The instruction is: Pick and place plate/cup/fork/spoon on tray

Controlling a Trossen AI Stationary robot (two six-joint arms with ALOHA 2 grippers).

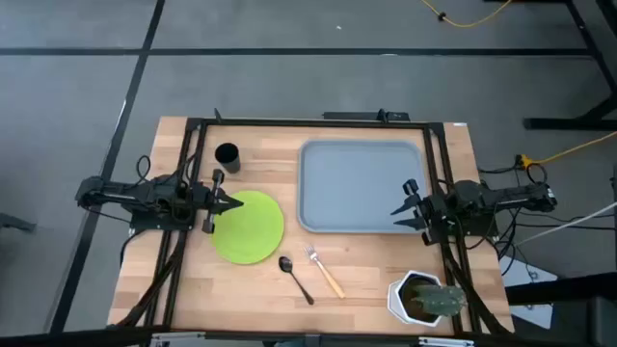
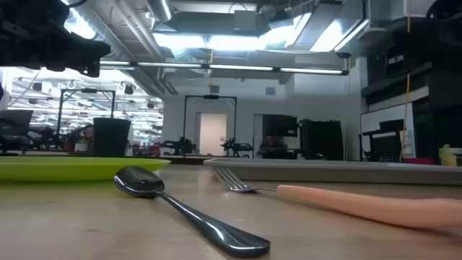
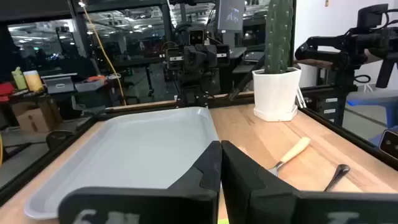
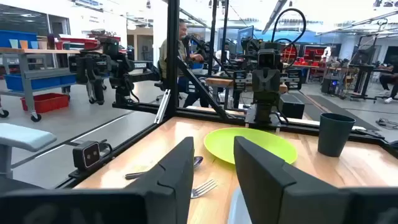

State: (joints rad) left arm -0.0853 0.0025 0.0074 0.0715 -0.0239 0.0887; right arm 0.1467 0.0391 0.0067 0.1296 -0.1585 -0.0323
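On the wooden surface, the flat round lime-green plate lies left of the empty grey-blue rectangular tray. The left pincer hovers at the plate's near rim, fingers closed together, holding nothing. The right pincer, parted and empty, waits over the tray's right edge. Judging by this, the plate goes first: open, pinch the rim low, lift level, clearing the small dark cylindrical cup

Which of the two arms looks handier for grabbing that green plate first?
Probably the left. Its claw hovers at the plate's near edge, fingers together. The right claw, open, hangs over the tray, with the plate farther off.
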